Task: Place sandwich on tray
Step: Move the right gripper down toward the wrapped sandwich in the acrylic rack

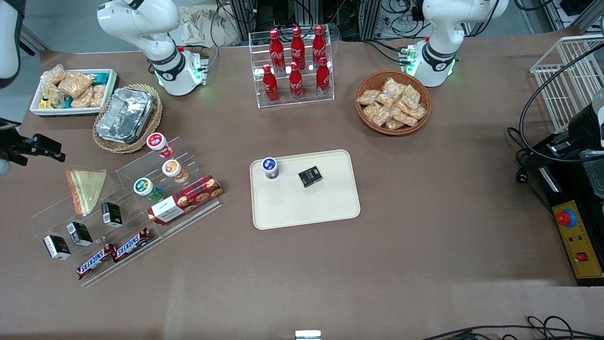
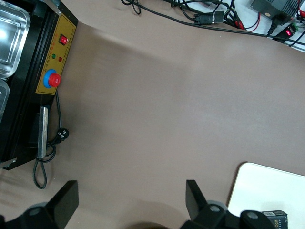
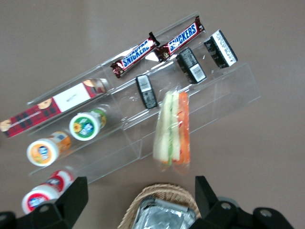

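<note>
The sandwich (image 1: 87,189), a clear-wrapped triangular wedge with an orange and green filling edge, lies on the upper step of a clear acrylic stand (image 1: 118,222) toward the working arm's end of the table. It also shows in the right wrist view (image 3: 172,129). My right gripper (image 3: 138,200) is open and empty, its fingers (image 3: 71,198) spread wide, high above the stand, near the sandwich. In the front view it (image 1: 47,148) hangs above the table edge, beside the sandwich. The cream tray (image 1: 306,208) lies mid-table, with one corner in the left wrist view (image 2: 271,191).
A yogurt cup (image 1: 270,167) and a small black box (image 1: 310,176) sit on the tray. The stand also holds three cups (image 1: 171,167), black boxes (image 1: 78,233), Snickers bars (image 1: 113,252) and a biscuit box (image 1: 185,199). A white snack bin (image 1: 73,92), cola rack (image 1: 295,66) and basket of packets (image 1: 392,101) stand farther from the camera.
</note>
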You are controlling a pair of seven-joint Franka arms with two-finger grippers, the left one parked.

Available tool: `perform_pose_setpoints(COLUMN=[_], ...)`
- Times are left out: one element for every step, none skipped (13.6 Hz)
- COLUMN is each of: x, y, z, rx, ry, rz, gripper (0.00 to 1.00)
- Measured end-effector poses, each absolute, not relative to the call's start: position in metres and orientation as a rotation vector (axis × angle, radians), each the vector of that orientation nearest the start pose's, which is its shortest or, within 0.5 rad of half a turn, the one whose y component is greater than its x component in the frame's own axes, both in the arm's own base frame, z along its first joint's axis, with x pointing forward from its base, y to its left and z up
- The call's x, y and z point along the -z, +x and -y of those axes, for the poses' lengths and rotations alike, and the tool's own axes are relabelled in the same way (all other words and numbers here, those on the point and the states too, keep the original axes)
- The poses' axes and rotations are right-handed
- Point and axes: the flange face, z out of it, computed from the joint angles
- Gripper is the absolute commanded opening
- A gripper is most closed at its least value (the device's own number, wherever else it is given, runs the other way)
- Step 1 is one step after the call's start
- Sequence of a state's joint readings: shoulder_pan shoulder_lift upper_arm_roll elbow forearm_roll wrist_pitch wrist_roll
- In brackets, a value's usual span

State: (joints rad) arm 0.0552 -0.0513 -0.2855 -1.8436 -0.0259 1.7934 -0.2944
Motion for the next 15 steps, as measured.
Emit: perform_pose_setpoints(x=[-0.529, -0.519, -0.511, -0.502, -0.493, -0.483, -0.474, -0.467, -0.462, -0.458, -0.452, -0.444, -0.435, -0.424, -0.414], y=[0.530, 0.529, 0.528, 0.527, 0.526, 0.524, 0.522, 0.520, 0.518, 0.517, 0.515, 0.512, 0.508, 0.504, 0.500], z=[0.135, 0.138, 0.142, 0.146, 0.150, 0.152, 0.153, 0.156, 0.159, 0.161, 0.164, 0.167, 0.170, 0.172, 0.173], rx=[-0.004, 0.003, 0.016, 0.031, 0.041, 0.049, 0.053, 0.055, 0.055, 0.061, 0.067, 0.072, 0.075, 0.077, 0.080], ry=[-3.150, -3.151, -3.153, -3.155, -3.157, -3.158, -3.158, -3.159, -3.159, -3.160, -3.162, -3.162, -3.158, -3.150, -3.143], rz=[0.115, 0.115, 0.111, 0.111, 0.116, 0.117, 0.113, 0.104, 0.094, 0.086, 0.078, 0.067, 0.049, 0.029, 0.015], gripper=[1.00, 1.00, 1.00, 1.00, 1.00, 1.00, 1.00, 1.00, 1.00, 1.00, 1.00, 1.00, 1.00, 1.00, 1.00])
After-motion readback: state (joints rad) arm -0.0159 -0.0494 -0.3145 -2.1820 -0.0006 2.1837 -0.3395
